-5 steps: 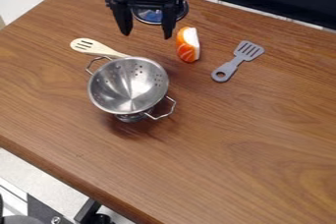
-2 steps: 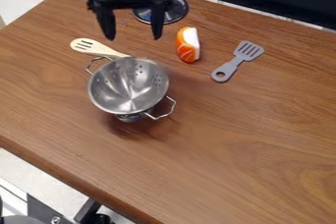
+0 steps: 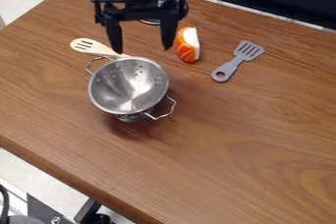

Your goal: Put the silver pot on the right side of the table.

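Note:
My black gripper (image 3: 142, 50) hangs open over the upper left part of the table, just above the pot's back rim, with nothing between its fingers. The silver pot (image 3: 128, 86), a colander with small holes and two wire handles, stands left of centre on the wooden table (image 3: 242, 154). One handle points to the upper left, the other to the lower right. The gripper and pot appear apart.
A cream slotted spoon (image 3: 93, 47) lies behind the pot, its handle reaching the rim. An orange and white toy piece (image 3: 187, 44) is right of the gripper, and a grey spatula (image 3: 238, 61) lies farther right. A round metal lid is partly hidden behind the gripper.
The gripper first shifted left, then came back to the right and somewhat toward the pot. It has stayed open; the pot and other objects have kept their places.

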`<state>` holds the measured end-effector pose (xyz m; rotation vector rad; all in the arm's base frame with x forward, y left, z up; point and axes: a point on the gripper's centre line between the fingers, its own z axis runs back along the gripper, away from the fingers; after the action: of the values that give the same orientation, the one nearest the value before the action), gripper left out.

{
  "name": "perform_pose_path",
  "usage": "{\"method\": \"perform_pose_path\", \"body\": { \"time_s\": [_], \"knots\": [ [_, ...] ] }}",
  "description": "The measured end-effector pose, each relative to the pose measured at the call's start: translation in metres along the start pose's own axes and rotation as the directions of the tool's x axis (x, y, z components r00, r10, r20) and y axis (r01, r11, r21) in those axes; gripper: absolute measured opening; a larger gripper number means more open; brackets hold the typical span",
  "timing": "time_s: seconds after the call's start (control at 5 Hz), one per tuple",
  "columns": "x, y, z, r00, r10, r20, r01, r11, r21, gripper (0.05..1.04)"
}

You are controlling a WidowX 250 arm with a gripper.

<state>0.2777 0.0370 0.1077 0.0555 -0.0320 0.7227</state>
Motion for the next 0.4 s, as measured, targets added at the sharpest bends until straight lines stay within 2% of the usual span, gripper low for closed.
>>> {"method": "perform_pose_path", "body": {
  "time_s": [0.4],
  "knots": [
    [-0.0101,-0.0108,-0.0162,0.998,0.002,0.056,-0.004,0.999,0.036,0.999]
  ]
}}
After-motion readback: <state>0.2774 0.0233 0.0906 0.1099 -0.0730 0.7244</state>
